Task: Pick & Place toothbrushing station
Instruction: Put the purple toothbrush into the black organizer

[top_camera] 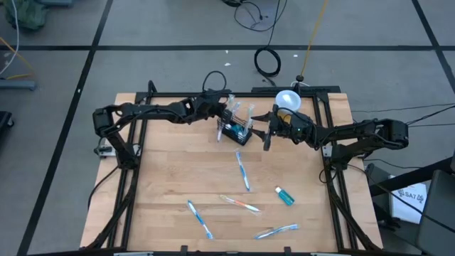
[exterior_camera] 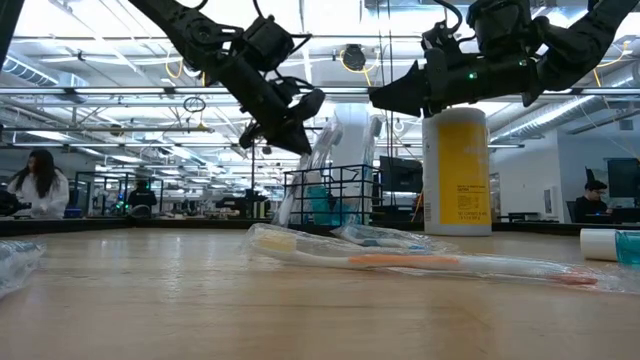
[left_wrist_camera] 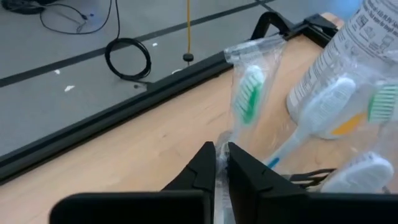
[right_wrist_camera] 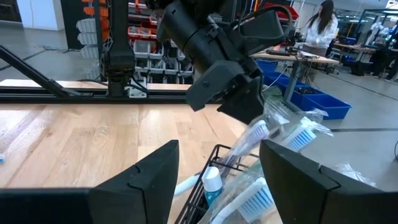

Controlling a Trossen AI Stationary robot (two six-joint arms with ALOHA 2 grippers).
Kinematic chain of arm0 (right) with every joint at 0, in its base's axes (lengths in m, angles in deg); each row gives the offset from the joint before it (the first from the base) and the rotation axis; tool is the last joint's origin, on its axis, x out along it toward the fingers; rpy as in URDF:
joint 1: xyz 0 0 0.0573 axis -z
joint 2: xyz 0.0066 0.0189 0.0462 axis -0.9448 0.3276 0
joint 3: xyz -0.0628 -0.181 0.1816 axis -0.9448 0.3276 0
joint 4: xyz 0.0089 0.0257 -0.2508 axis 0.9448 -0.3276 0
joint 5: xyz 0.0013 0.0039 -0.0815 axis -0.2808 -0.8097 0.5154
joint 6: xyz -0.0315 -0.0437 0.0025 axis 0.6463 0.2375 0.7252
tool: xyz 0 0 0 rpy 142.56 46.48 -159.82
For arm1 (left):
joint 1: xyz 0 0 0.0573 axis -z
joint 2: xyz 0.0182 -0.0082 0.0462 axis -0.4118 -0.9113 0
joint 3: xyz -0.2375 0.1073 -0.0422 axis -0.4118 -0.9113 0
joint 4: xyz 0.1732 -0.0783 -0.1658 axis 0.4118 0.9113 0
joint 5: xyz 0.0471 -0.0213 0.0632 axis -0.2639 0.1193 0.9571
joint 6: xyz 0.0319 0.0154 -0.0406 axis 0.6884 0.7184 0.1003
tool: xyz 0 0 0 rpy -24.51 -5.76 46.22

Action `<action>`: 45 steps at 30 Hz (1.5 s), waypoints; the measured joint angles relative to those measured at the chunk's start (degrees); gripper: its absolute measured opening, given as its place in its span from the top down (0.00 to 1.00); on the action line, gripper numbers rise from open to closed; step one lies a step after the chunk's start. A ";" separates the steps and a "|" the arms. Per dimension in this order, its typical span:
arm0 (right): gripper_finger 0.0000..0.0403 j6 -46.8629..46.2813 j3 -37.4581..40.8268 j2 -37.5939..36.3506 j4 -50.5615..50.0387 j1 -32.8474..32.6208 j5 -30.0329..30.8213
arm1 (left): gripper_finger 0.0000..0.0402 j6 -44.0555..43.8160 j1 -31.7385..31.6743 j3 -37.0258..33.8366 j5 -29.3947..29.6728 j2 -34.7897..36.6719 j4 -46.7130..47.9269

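Nearest the low camera, a wrapped toothbrush [exterior_camera: 430, 262] lies flat on the wooden table [top_camera: 170, 185], with more wrapped brushes and a small teal tube [top_camera: 284, 196] scattered across the boards. Farther back sits the toothbrushing station [top_camera: 237, 132], a black wire-mesh basket holding upright wrapped toothbrushes, just beside the yellow cup [exterior_camera: 455, 172] with its white lid. Above the basket's left edge, the left gripper [left_wrist_camera: 221, 163] has its fingers pressed nearly together, apparently pinching the clear wrapper of one standing brush, though the contact itself is hard to make out. On the opposite side, the right gripper [right_wrist_camera: 217, 163] hangs over the basket with fingers spread wide, holding nothing.
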 joint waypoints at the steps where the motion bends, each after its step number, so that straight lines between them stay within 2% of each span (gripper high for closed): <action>1: 0.46 -0.02 0.00 0.00 0.00 0.00 0.00 | 0.96 0.01 0.00 0.00 0.18 0.00 -0.09; 14: 0.46 -0.04 0.00 0.00 -0.15 0.00 0.00 | 0.99 0.96 0.00 -0.02 1.65 0.00 -4.52; 18: 0.46 -0.04 0.00 0.00 -0.17 0.00 0.00 | 0.96 1.70 0.02 -0.02 1.81 0.00 -6.23; 24: 0.46 -0.04 0.00 0.05 -1.89 0.00 -0.17 | 0.99 0.55 -0.61 -0.02 1.75 0.00 -3.71; 29: 0.46 -0.20 0.00 1.39 -2.97 -0.02 -0.36 | 0.96 -1.73 -1.12 -0.02 1.79 0.00 -2.10; 33: 0.47 -1.18 -0.58 3.24 -2.90 -1.26 -3.23 | 0.99 -1.68 -1.11 -0.04 1.76 0.00 -2.21; 39: 0.50 0.44 -2.94 7.04 -4.31 -5.14 3.41 | 0.97 -1.50 -1.14 -0.02 1.67 0.00 -2.19; 42: 0.48 1.69 -4.48 6.67 -4.05 -7.61 5.07 | 0.99 -1.46 -1.13 -0.03 1.64 0.00 -2.12; 45: 0.44 4.93 -6.10 4.76 -5.25 -10.14 9.52 | 0.97 -1.42 -1.14 -0.02 1.59 0.00 -2.14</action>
